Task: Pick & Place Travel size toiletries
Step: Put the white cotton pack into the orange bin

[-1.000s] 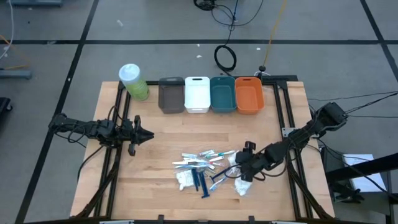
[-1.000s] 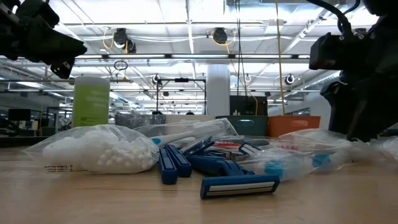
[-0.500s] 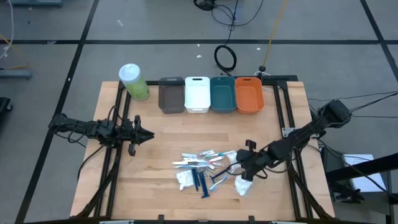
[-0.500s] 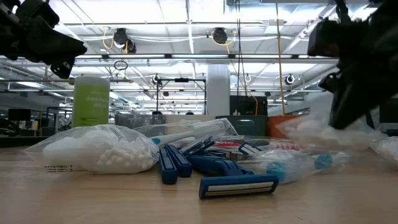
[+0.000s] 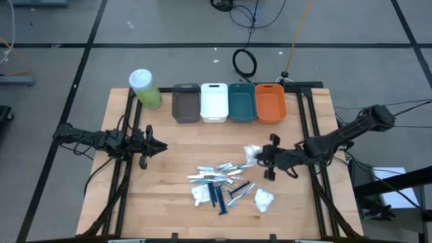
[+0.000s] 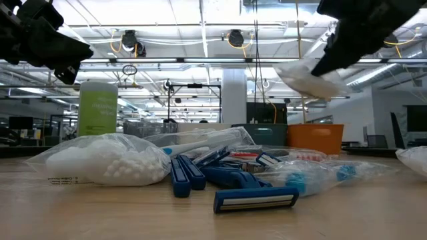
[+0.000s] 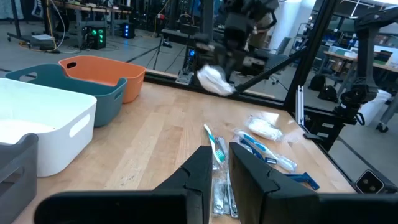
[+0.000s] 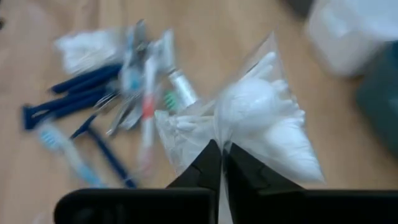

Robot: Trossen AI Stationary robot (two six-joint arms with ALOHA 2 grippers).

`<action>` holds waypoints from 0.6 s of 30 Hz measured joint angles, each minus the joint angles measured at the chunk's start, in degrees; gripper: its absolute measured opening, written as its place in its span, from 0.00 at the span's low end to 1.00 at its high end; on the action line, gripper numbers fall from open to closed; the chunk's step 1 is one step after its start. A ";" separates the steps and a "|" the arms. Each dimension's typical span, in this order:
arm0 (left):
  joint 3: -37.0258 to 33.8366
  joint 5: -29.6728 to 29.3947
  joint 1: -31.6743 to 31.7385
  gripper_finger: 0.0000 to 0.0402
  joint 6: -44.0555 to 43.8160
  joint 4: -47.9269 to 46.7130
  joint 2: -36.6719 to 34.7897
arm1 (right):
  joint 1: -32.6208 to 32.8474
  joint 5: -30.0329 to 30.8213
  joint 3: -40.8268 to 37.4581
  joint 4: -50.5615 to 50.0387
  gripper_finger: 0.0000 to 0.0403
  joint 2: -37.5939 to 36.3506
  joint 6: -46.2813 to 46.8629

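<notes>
Overhead, the right gripper point(image 5: 262, 159) sat right of centre in the frame, its fingers pinched together on a clear pouch of white cotton swabs point(image 5: 252, 153), which hung lifted clear of the wooden table point(image 5: 175, 145). In the low view that same pouch showed in the upper right, well above the tabletop, under the dark arm. The remaining toiletries lay in a loose pile point(image 5: 219, 182) at lower centre of the high view: dark blue razors point(image 5: 217, 197), wrapped toothbrushes point(image 5: 237, 194), another pouch of white balls point(image 5: 200, 195), and one more white pouch point(image 5: 262, 200) just right of them. The left gripper point(image 5: 158, 146) waited at the table's left side, its fingers nearly together and holding nothing. Along the table's upper edge stood grey point(image 5: 185, 103), white point(image 5: 214, 102), teal point(image 5: 241, 102) and orange bins point(image 5: 270, 102), with a pale-green cylinder point(image 5: 144, 88) to their left.
</notes>
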 joint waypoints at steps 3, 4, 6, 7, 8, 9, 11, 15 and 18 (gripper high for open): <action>0.00 0.00 0.01 0.13 0.00 0.00 0.00 | -2.30 2.04 0.00 -0.04 0.00 -1.76 -2.68; 0.01 0.01 0.00 0.13 0.00 0.00 0.00 | -3.15 2.04 0.00 -0.08 0.00 -2.29 -3.32; -0.01 0.00 0.01 0.13 0.00 0.00 0.00 | -4.75 2.00 0.00 -0.08 0.00 -3.07 -4.61; 0.01 0.02 -0.01 0.13 0.00 0.00 0.00 | -5.51 2.00 0.00 -0.08 0.00 -3.32 -5.29; 0.02 0.00 0.02 0.13 0.00 0.00 0.00 | -6.31 2.00 0.00 -0.08 0.00 -3.59 -6.00; 0.01 0.01 0.01 0.13 0.00 0.00 0.00 | -7.07 2.00 0.00 -0.12 0.00 -3.80 -6.62; 0.02 0.00 0.00 0.13 0.00 0.00 0.00 | -8.69 2.00 0.00 -0.12 0.00 -4.04 -7.77; 0.00 0.02 0.00 0.13 0.00 -0.02 0.00 | -11.88 1.99 0.00 -0.17 0.01 -4.10 -9.61; -0.01 0.02 -0.01 0.13 0.00 -0.02 0.00 | -14.30 1.98 0.00 -0.17 0.01 -4.10 -11.51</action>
